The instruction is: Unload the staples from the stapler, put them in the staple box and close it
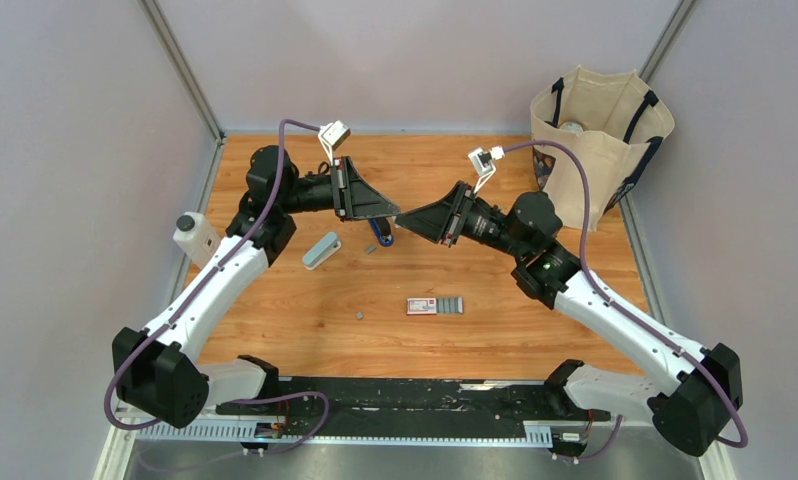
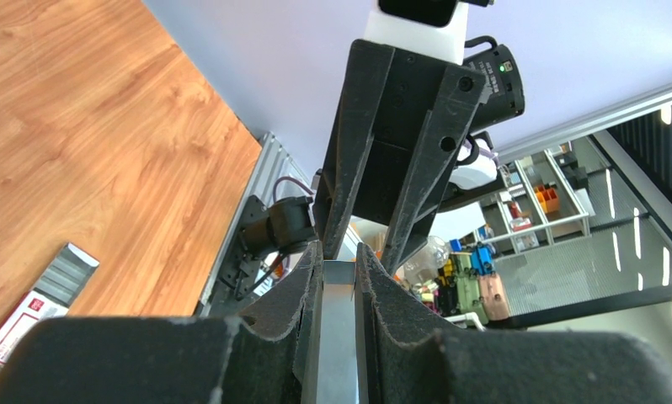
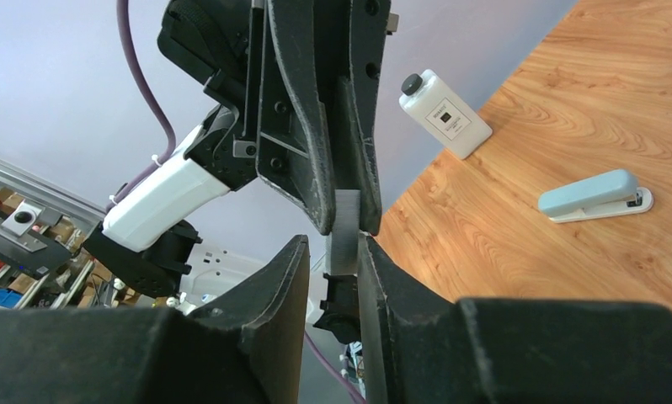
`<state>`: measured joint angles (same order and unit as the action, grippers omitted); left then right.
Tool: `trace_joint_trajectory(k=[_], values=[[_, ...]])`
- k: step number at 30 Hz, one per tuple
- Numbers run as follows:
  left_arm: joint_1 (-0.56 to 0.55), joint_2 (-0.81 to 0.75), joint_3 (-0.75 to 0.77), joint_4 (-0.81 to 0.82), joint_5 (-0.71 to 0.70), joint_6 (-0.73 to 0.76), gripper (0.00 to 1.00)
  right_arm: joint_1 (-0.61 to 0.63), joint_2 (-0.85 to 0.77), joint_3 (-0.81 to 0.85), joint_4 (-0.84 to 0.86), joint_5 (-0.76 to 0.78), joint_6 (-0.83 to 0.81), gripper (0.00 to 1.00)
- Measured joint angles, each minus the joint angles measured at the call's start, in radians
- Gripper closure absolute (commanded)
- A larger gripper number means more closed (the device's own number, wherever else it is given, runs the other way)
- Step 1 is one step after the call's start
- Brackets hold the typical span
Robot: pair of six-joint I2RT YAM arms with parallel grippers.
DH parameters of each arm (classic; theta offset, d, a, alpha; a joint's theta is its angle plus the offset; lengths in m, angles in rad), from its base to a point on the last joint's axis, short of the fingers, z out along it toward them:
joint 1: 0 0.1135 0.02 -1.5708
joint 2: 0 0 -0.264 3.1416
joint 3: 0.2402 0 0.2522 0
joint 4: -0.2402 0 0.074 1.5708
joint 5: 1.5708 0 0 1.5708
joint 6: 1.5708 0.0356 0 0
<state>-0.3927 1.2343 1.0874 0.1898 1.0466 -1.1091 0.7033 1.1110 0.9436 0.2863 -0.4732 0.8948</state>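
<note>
Big wooden worktop, and I'm using the little red-and-white box in the middle of it as my reference. A beige tote bag sits well behind the box and off to the right, at the back edge. Both arms reach in and meet tip to tip behind the box, a bit to its left.

The left fingers are pressed together on a staple strip, a thin grey ridged thing that sticks out past their tips. The right fingers are spread on either side of that same strip. One is right up against it and the other has a gap, so they aren't clamped.

A white bottle with a black cap stands well left of the box and a little further back. A pale-blue stapler lies behind-left of the box, closer in.

The dark-blue stapler is behind the box, right under where the finger tips meet. I can't tell if it's lying flat or hanging.

There are also two tiny grey bits, one just left of the box and one behind-left of it.
</note>
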Motion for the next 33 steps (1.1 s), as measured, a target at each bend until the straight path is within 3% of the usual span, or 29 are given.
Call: trace_joint_trajectory(k=[15,28,29,31,33], values=[[0.0,0.0,0.0,0.0,-0.001,0.0,0.83,0.0,0.001,-0.038,0.018,-0.008,0.018,0.73],[0.0,0.0,0.0,-0.002,-0.001,0.01,0.82,0.0,0.001,-0.038,0.024,-0.018,0.027,0.9],[0.0,0.0,0.0,-0.003,-0.001,0.013,0.79,0.0,0.002,-0.038,0.024,-0.019,0.029,0.9],[0.0,0.0,0.0,-0.01,-0.001,0.016,0.61,0.0,0.005,-0.038,0.025,-0.024,0.032,0.91],[0.0,0.0,0.0,-0.017,-0.003,0.026,0.28,0.0,0.009,-0.038,0.026,-0.027,0.036,0.91]])
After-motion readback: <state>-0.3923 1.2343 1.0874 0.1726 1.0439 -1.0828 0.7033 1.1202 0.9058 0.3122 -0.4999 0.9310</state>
